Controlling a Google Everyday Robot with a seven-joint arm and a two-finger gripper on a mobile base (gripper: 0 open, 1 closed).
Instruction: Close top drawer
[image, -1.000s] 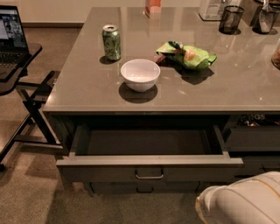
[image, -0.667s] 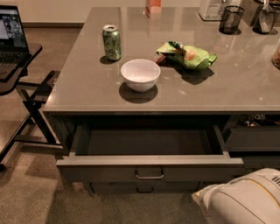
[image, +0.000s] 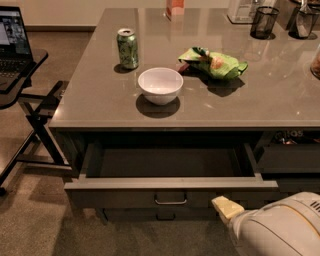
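Camera view shows the top drawer wide open, so closing remains undone. My gripper is at its front, right of the handle; I cannot tell its state.

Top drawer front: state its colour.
Dark grey top drawer, clearest in the camera view; the gripper is low near its front, right of the handle.
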